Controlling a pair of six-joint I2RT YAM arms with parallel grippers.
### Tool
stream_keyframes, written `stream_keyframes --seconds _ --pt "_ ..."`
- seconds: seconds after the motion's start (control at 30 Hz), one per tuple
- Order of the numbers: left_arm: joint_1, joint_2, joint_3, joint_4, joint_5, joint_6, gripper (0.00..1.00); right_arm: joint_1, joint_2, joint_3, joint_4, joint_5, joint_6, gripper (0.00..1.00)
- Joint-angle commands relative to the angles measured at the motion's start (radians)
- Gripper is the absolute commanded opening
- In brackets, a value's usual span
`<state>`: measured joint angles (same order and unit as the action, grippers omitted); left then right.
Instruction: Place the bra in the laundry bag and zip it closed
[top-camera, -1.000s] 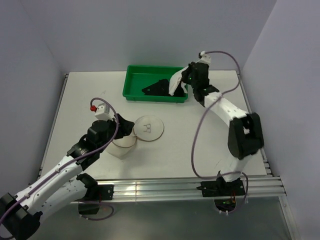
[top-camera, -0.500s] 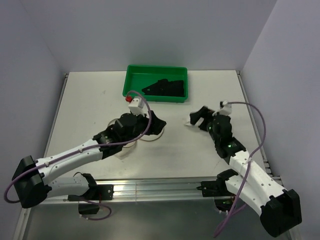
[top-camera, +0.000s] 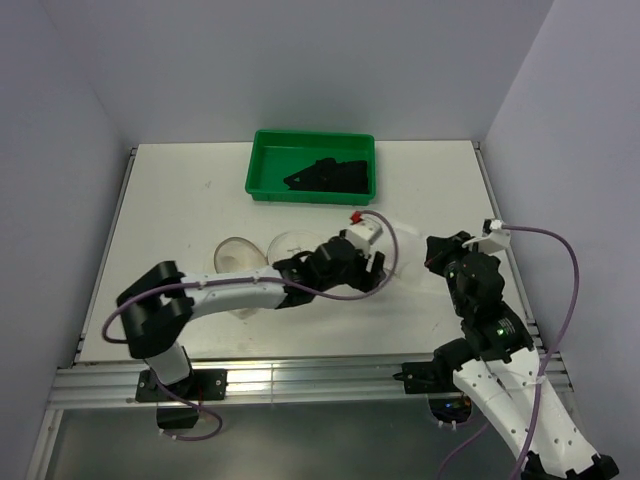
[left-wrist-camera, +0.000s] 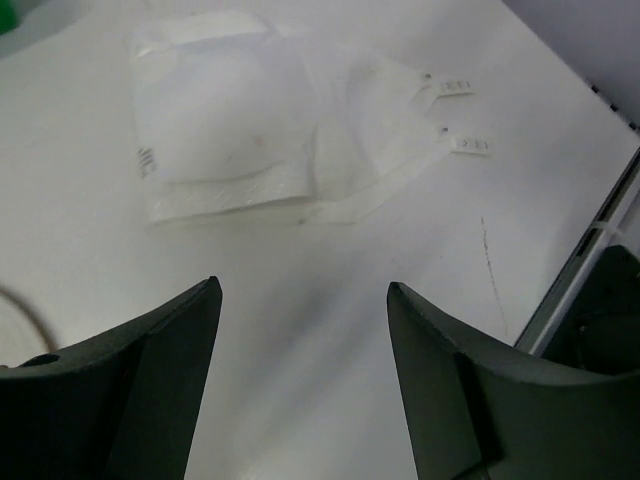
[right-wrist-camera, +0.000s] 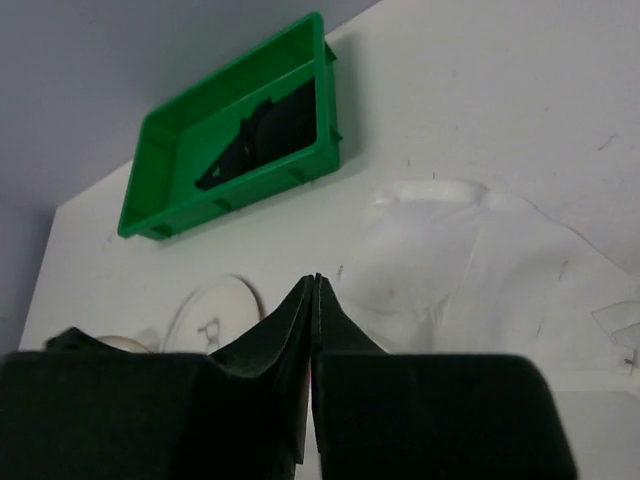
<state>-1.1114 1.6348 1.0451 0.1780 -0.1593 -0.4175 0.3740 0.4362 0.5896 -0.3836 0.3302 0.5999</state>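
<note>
White tabletop, lilac walls: something black and limp lies untouched in the green tray at the far edge, well apart from the laundry bag, which sits by the left arm with its round top flopped aside. What has changed is the white cupped bra: lifted from the tray a second ago, it now lies flat mid-table. The right gripper has let it go and drawn back, fingers pressed together on nothing. The left gripper has swung over from the bag and hovers just short of the garment, fingers spread. Nothing is bagged yet; the zip waits.
</note>
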Motion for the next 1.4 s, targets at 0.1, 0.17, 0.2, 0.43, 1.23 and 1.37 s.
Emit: stream_keyframes --seconds 0.1,0.17,0.2,0.43,1.23,1.37 --pt "-0.090 0.272 0.245 0.081 -0.126 0.304 0.74 0.000 -0.149 0.075 -0.051 0.185 0.011 0.05" --pt "-0.090 0.371 0.335 0.043 -0.173 0.316 0.75 -0.001 -0.186 0.104 -0.063 0.199 -0.003 0.06" --pt "-0.090 0.404 0.366 0.025 -0.187 0.321 0.75 0.000 -0.207 0.114 -0.073 0.201 -0.005 0.06" --pt "-0.081 0.609 0.556 -0.025 -0.253 0.361 0.77 0.000 -0.320 0.125 -0.120 0.233 -0.018 0.08" --pt "0.211 0.266 0.286 0.278 0.277 -0.170 0.00 0.000 -0.318 0.032 -0.144 0.066 0.012 0.15" --pt "0.309 0.463 0.441 0.192 0.322 -0.242 0.00 -0.001 -0.202 0.027 -0.121 0.050 -0.003 0.24"
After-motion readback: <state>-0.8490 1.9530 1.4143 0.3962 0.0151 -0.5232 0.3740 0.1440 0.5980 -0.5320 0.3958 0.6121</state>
